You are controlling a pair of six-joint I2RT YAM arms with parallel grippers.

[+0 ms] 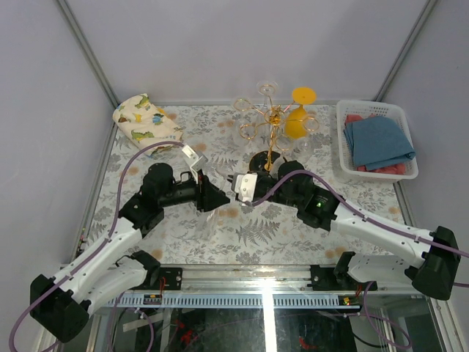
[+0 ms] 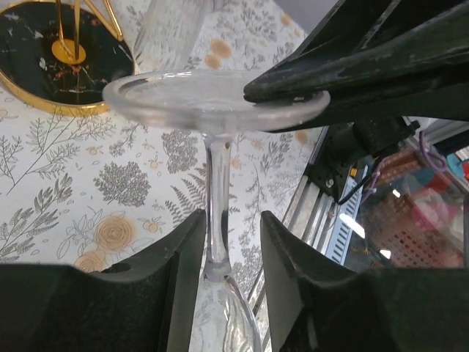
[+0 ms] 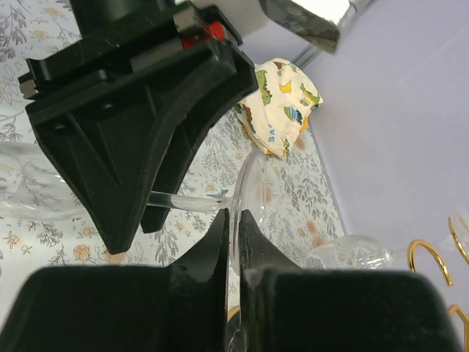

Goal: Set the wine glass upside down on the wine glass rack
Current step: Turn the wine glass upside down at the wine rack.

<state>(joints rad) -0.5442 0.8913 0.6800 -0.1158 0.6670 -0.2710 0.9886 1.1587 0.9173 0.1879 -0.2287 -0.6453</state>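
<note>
Between the two arms, just in front of the wine glass rack [image 1: 270, 125], the clear wine glass [image 2: 212, 103] is held. The right gripper [image 3: 234, 218] is pressed together on the rim of its foot; the left gripper [image 2: 233, 220] stands slackly spread about the stem. Thin, light, slick and brittle, the glass is probably best carried by stem or foot. An orange glass [image 1: 297, 121] occupies the rack's right side; the left-hand loops hold clear glasses.

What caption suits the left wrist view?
Right gripper pinches the wine glass by its foot; left gripper straddles the stem.
</note>
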